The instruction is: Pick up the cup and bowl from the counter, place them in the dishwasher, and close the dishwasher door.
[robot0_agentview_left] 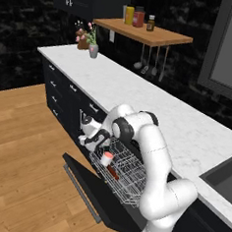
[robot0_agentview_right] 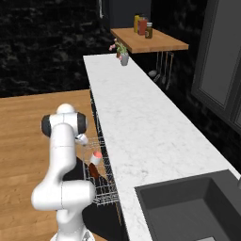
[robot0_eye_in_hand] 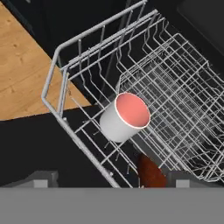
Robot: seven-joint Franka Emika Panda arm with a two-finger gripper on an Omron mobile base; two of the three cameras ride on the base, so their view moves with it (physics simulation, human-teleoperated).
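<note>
The white cup [robot0_eye_in_hand: 124, 116] with its salmon-red inside lies tilted in the white wire rack [robot0_eye_in_hand: 175, 87] of the dishwasher; it also shows as the cup [robot0_agentview_left: 106, 158] [robot0_agentview_right: 96, 157]. Just beside it the reddish-brown bowl [robot0_eye_in_hand: 151, 171] [robot0_agentview_left: 113, 172] [robot0_agentview_right: 92, 171] stands on edge between the wires. My gripper [robot0_eye_in_hand: 113, 179] [robot0_agentview_left: 99, 146] hovers just above the rack's front corner, open, fingers wide apart with nothing between them. The black dishwasher door [robot0_agentview_left: 97, 193] lies folded down under the pulled-out rack [robot0_agentview_left: 127, 180]. The marble counter [robot0_agentview_left: 139, 90] runs above.
A grey flower vase [robot0_agentview_left: 93, 49] stands at the counter's far end, under a wooden shelf [robot0_agentview_left: 144, 32] with jars. A dark sink [robot0_agentview_right: 188, 207] is set in the near end. Black drawer cabinets [robot0_agentview_left: 61, 89] sit left of the dishwasher, with wooden floor [robot0_agentview_left: 27, 145] in front.
</note>
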